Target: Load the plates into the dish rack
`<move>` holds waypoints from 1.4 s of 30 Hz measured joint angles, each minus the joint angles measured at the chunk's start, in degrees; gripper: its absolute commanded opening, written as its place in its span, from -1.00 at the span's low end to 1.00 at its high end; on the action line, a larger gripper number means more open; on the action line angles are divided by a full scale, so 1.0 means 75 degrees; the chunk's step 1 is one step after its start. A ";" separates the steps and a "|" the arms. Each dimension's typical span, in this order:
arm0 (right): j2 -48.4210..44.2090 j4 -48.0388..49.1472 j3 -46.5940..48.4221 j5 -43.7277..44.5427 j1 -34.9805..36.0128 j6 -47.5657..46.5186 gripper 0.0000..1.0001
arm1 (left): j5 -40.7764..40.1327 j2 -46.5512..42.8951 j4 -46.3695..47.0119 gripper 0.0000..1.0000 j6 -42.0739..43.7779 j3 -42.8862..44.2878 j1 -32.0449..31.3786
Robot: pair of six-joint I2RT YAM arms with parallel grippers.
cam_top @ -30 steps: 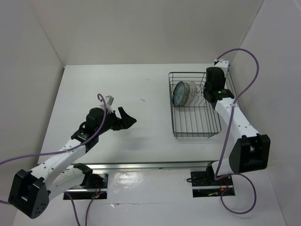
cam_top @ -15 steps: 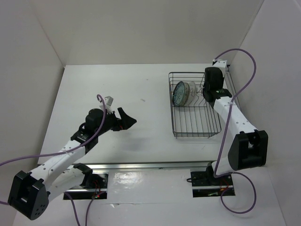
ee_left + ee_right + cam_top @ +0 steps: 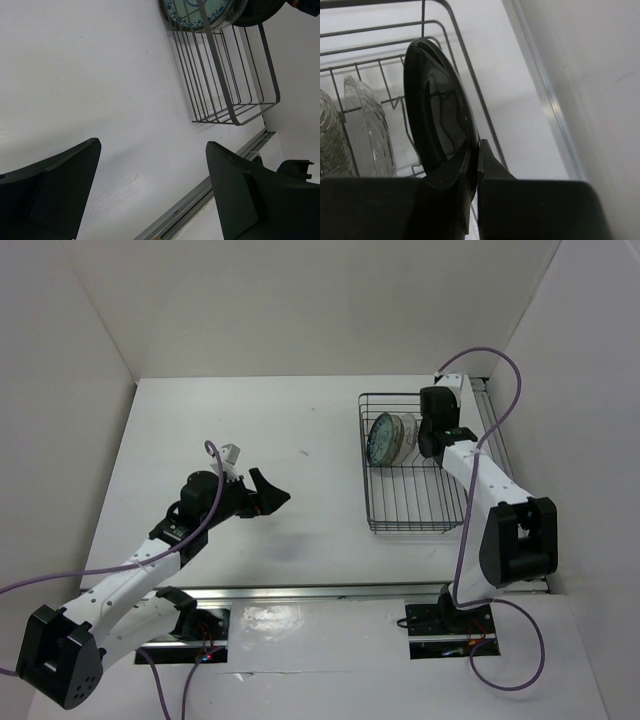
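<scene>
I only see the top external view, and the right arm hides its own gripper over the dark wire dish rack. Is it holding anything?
Observer: Yes, the right gripper is shut on the rim of the glossy black round plate, held on edge.
Operator: What's beside that plate?
Observer: A clear ribbed glass plate stands upright in the dark wire dish rack, with a gap between them.
Operator: And the left gripper?
Observer: The left gripper is open, with only bare white table between its fingers.
</scene>
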 measured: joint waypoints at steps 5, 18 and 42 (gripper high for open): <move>0.0519 -0.0009 0.0055 0.0032 0.0128 0.0093 -0.14 | 0.0003 0.0000 0.0000 1.00 0.0000 0.0000 0.0000; 0.0507 -0.0449 0.0548 0.0580 0.0458 0.0536 0.99 | -0.0224 0.0099 -0.0597 1.00 0.0012 0.0166 0.0000; -0.6802 -0.4433 0.0443 -0.1078 0.1781 0.2022 0.99 | -0.4287 -0.1434 -0.6146 1.00 0.2008 0.4357 -0.0361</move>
